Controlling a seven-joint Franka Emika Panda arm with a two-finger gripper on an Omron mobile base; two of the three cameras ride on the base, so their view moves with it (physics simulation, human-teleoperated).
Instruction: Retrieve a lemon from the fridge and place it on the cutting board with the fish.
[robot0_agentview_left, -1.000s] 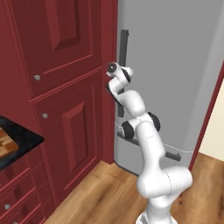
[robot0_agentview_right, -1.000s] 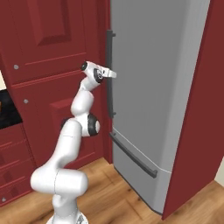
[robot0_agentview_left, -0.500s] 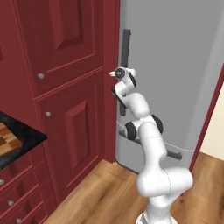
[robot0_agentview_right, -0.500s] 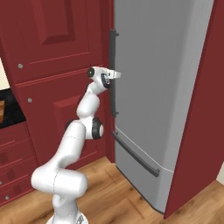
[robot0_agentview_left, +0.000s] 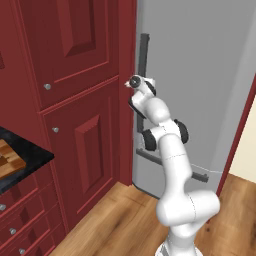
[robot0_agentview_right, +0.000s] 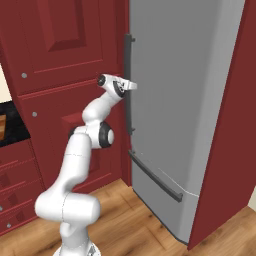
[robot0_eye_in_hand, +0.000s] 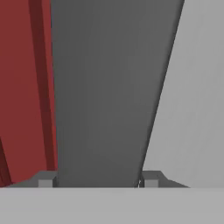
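The fridge (robot0_agentview_left: 200, 75) (robot0_agentview_right: 185, 100) is a tall light-grey appliance with its door closed, so the lemon is hidden. My gripper (robot0_agentview_right: 131, 86) (robot0_eye_in_hand: 98, 179) is shut on the fridge's long dark-grey upright handle (robot0_agentview_left: 144, 50) (robot0_agentview_right: 128, 55) (robot0_eye_in_hand: 105, 87), about halfway down the bar. In the hand view one fingertip sits on each side of the bar. A corner of the wooden cutting board (robot0_agentview_left: 7, 157) shows at the far left on the black counter (robot0_agentview_left: 35, 155). The fish is out of view.
Dark red cabinets (robot0_agentview_left: 75, 100) (robot0_agentview_right: 60, 60) stand directly left of the fridge, with drawers (robot0_agentview_left: 20, 225) under the counter. A second, slanted bar handle (robot0_agentview_right: 155, 177) runs across the lower fridge front. A dark red panel (robot0_agentview_right: 230, 125) flanks the fridge's right side.
The hand has moved in onto the upright fridge handle, and the jaws, wide open a second ago, have closed around it.
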